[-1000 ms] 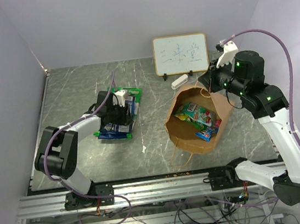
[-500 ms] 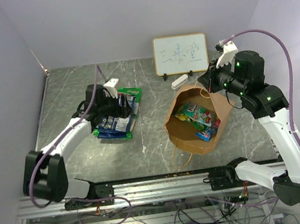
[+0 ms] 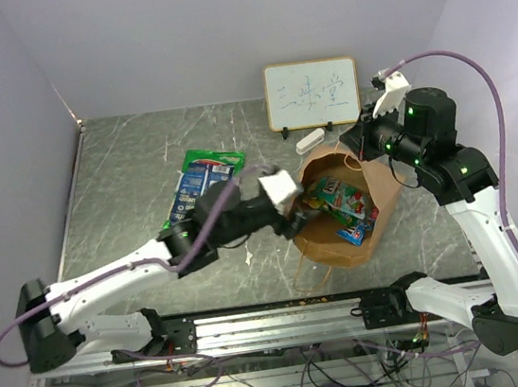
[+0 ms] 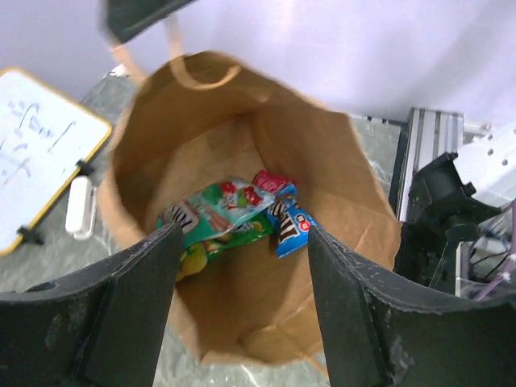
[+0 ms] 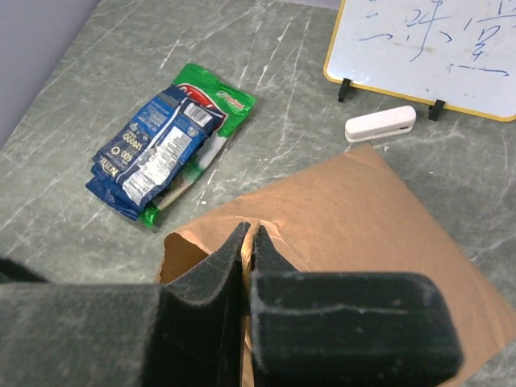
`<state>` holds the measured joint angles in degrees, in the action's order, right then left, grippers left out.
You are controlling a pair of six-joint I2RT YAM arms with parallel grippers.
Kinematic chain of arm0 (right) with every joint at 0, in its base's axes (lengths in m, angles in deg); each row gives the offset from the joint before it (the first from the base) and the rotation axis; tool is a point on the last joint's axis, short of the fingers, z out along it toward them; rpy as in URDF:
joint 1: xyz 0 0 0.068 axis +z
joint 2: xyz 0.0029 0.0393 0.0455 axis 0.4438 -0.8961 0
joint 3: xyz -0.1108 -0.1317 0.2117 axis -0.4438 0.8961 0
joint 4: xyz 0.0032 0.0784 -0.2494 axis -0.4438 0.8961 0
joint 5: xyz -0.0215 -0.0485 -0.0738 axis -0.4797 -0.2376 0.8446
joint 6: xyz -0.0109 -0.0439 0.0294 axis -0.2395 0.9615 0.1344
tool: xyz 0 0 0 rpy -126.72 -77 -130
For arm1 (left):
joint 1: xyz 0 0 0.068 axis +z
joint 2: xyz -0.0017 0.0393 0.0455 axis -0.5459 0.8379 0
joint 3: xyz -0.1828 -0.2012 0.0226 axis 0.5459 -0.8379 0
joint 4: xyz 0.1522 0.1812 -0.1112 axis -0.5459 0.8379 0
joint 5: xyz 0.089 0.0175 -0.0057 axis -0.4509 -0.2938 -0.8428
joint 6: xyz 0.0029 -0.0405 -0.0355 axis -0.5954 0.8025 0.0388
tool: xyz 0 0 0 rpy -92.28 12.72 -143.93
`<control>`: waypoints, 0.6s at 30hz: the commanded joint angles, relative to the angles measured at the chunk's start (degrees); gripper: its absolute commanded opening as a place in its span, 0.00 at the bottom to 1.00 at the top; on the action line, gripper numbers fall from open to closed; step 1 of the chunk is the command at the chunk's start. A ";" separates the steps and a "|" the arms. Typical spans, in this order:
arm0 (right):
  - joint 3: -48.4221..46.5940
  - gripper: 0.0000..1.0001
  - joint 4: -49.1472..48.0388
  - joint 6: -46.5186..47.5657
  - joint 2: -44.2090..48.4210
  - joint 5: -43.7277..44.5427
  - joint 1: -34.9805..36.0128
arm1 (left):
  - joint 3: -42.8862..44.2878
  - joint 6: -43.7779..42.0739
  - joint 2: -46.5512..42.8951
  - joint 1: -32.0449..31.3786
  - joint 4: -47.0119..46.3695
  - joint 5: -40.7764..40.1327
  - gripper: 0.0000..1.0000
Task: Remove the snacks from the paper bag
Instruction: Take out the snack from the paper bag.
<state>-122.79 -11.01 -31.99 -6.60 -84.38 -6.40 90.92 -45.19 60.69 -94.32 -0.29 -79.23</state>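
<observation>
Light: bright, even, from overhead | Shadows: soft and short under the arms (image 3: 126, 273), the paper bag (image 4: 347, 185) a touch dimmer deep inside | Glare: faint sheen on the snack packets (image 5: 153, 153) | Focus: top view sharp except the motion-blurred left arm; left fingers (image 4: 121, 314) and right fingers (image 5: 347, 314) loom dark and blurred close up | Edges: bowing too slight to call

Bag (image 4: 339, 169): plain brown.
Ahead of left pincer (image 4: 242, 235), fingers (image 4: 129, 314) black: green packet (image 4: 218, 214), blue packet (image 4: 292, 230), red packet (image 4: 270, 181) (all with white lettering).
Left of right pincer (image 5: 250, 238): navy pack (image 5: 149, 153), white print, over green pack (image 5: 222, 95).
Table (image 5: 266, 48): grey, white-veined.
Whiteboard (image 5: 435, 32): white, yellow frame, blue scrawl.
</observation>
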 commanded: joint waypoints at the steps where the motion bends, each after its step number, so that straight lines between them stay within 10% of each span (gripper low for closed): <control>1: -0.92 0.00 -0.94 -1.59 -0.35 -0.45 0.27 | 7.48 -13.57 8.78 -10.23 4.45 -10.14 0.73; 18: -1.25 0.00 0.28 -1.67 -0.52 -0.48 0.30 | 9.63 -25.78 33.54 -15.85 -5.98 -10.24 0.76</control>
<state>-122.82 -10.82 -34.46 -6.84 -85.04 -6.38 97.35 -66.34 90.94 -109.86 -3.57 -87.49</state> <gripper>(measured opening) 0.006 0.740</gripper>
